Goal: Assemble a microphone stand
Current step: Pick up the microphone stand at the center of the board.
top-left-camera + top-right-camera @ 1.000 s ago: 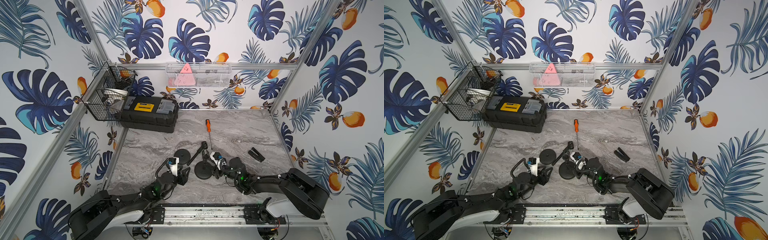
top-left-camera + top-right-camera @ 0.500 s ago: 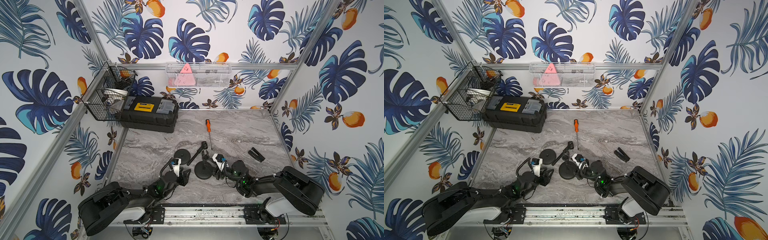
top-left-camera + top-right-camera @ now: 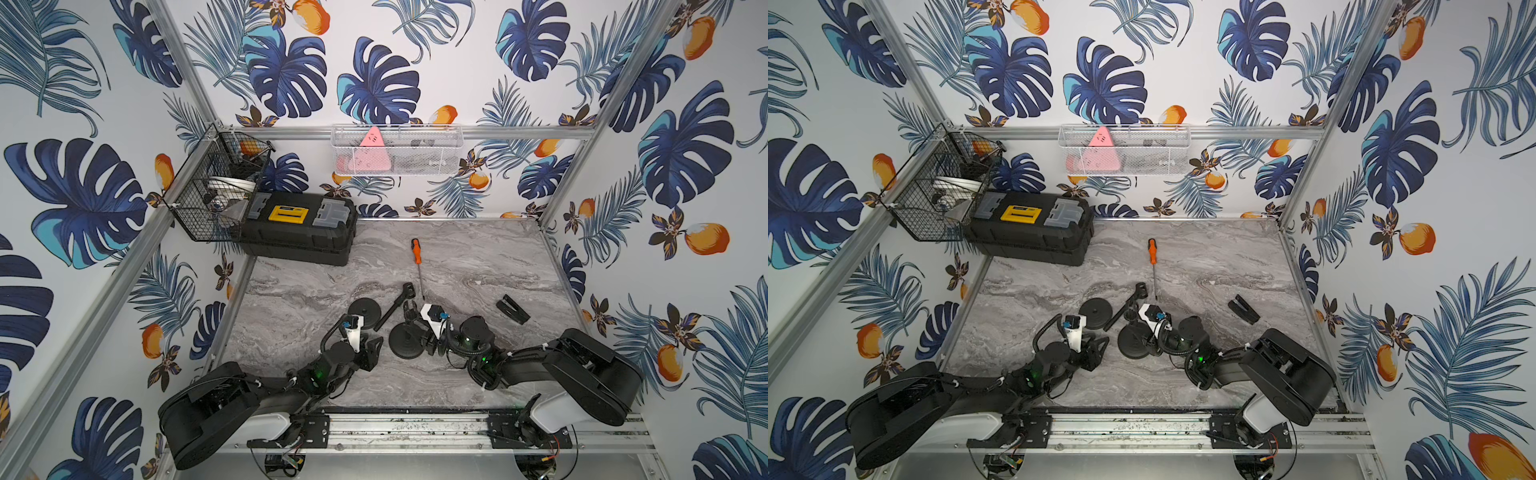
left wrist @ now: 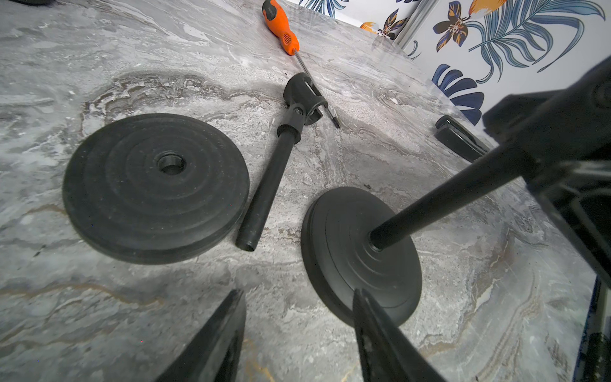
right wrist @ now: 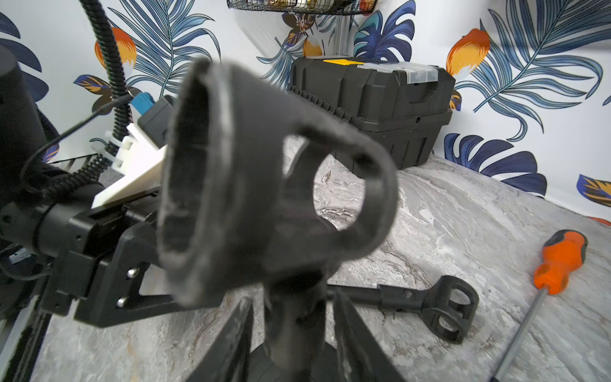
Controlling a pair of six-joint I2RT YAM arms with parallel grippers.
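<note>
The right gripper has its jaws astride the upright stand pole, just below the mic clip. The clip is blurred and fills the wrist view (contact with the pole cannot be confirmed). The left gripper has its jaws apart and empty, near the round base standing on the table.

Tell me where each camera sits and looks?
Top views: high overhead, looking down on the table; left arm and right arm show.
Left wrist: on the left arm, facing the loose base and stand; open left pincer shows.
Right wrist: on the right arm, facing the toolbox past the stand's clip; right pincer shows.
Shared: both wrist views show the orange screwdriver.
</note>
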